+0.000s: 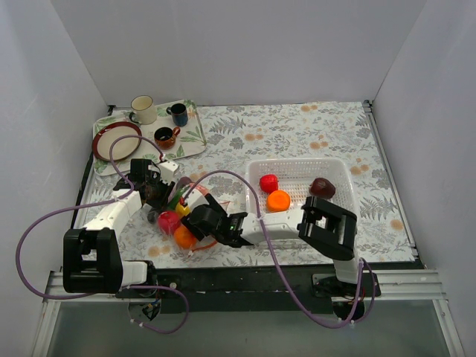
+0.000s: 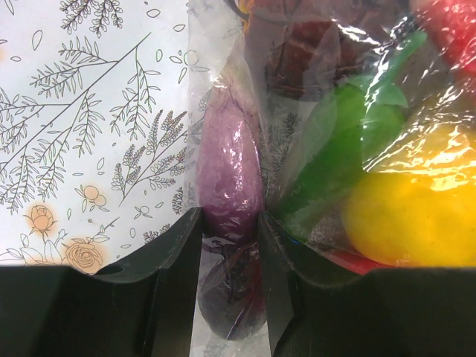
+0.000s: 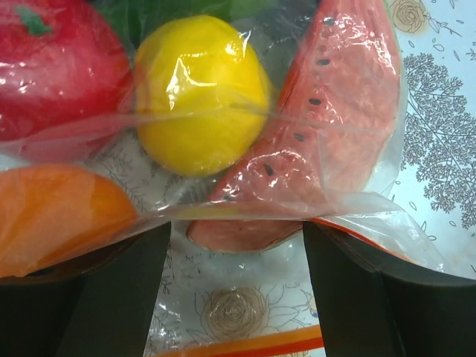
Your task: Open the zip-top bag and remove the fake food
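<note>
The left arm (image 1: pixel 111 213) and right arm (image 1: pixel 277 227) are built alike, with smooth white links set between blocky matte-black joint housings, and each has a large black block at its near end. Thin lilac cables (image 1: pixel 27 233) hang in loose loops along both. The left fingers (image 2: pixel 160 297) and right fingers (image 3: pixel 111 297) are broad, plain black plastic with flat inner faces.

Zip-top bag (image 3: pixel 383 223) holds fake food (image 3: pixel 59 67): yellow fruit (image 3: pixel 201 93), watermelon wedge (image 3: pixel 335 126). Right gripper (image 3: pixel 236 256) jaws spread wide.
</note>
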